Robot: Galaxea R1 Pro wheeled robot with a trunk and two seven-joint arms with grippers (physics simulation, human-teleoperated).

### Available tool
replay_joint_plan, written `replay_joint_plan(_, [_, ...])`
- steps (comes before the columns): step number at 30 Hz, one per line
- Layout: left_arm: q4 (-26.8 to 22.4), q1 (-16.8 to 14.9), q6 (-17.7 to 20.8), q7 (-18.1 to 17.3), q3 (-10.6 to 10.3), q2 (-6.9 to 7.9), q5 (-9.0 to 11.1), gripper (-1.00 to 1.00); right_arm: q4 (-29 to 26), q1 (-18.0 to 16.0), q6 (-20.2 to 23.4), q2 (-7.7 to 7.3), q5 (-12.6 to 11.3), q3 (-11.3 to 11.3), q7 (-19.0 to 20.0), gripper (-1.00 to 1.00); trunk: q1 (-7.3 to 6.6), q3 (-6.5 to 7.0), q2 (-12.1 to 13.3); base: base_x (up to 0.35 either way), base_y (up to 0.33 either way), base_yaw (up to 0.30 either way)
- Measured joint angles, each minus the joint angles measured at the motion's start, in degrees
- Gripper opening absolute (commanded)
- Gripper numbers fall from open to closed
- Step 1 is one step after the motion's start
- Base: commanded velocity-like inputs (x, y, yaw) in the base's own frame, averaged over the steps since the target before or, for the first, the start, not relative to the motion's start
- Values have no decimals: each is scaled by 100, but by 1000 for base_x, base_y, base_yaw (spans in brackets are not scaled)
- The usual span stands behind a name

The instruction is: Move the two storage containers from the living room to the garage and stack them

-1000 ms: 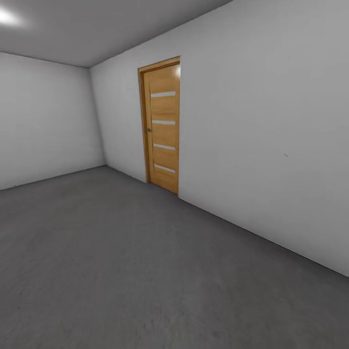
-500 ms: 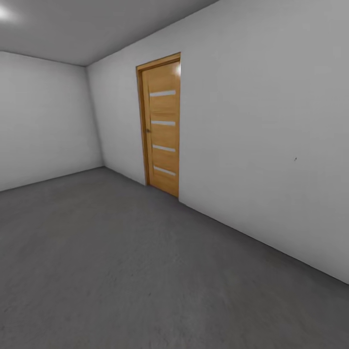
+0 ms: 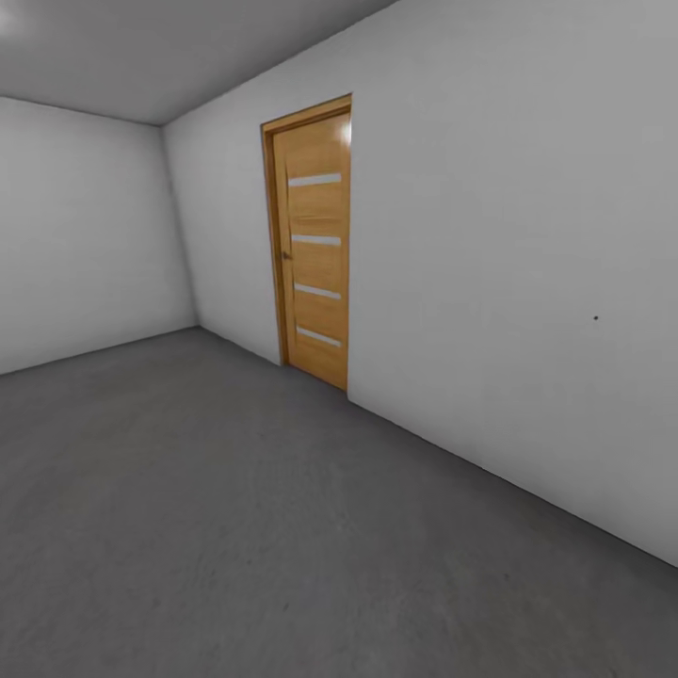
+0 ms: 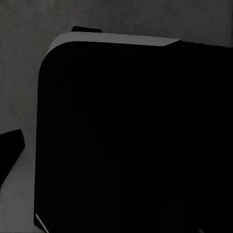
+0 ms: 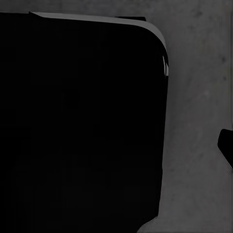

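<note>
head: faces forward across garage floor (image 3: 235, 527) toward wood door (image 3: 315, 245), mid-range | both wrists: aimed down, close over black rounded body (image 4: 131, 141) | shared: grey floor

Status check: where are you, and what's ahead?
In garage: grey floor, white wall. Wood door ahead, shut. Wrist views show a dark shape over floor.

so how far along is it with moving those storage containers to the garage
Done, by the look of things: nothing. The head view shows bare dark grey floor, white walls and a closed wooden door, with no container set down in the part in view. In hand: neither wrist view shows anything held, just a large black shape over grey floor. Left: fetching both containers and stacking them here.
</note>
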Motion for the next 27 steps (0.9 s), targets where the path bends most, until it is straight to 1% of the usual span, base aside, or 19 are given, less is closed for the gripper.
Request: replay_joint_plan(27, [0,0,2,0,0,-6,0,100,0,0,-3,0,-2,-4,0,100,0,0,0,321,0,0])
